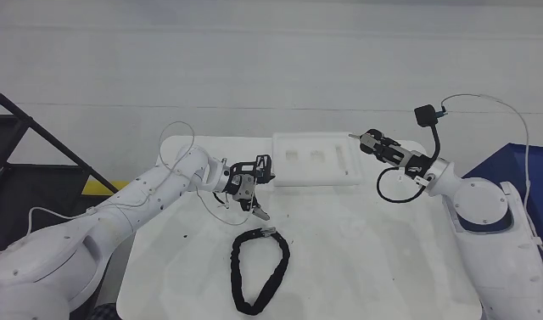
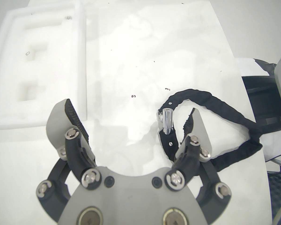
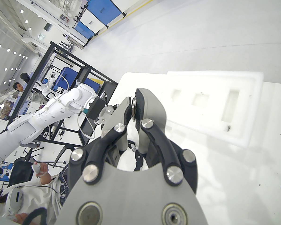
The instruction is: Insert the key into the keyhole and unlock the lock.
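A: What was the biggest thing there?
B: The white table (image 1: pixel 382 261). The foam tray (image 1: pixel 314 160) lay at its far edge, and I place all other things from this tray.
A: What was in the tray?
B: It had three recesses. In the long one I saw a small dark speck (image 3: pixel 229 127).
A: And the lock?
B: The black chain lock (image 2: pixel 238 118) lay as a loop on the table, on the robot's side of the tray, near the tray's left corner. Its metal cylinder (image 2: pixel 167 121) was at the end of the loop closest to the tray.
A: Where were the grippers?
B: The left gripper (image 2: pixel 131 113) was between the tray's left corner and the lock, spread wide, with one finger just beside the cylinder. The right gripper (image 1: pixel 365 138) was over the tray's right end and pinched a small metal piece, seemingly the key (image 3: pixel 133 108).
A: Was there room to move?
B: Yes, a broad bare area of the table lay on the robot's side of the tray, to the right of the lock.
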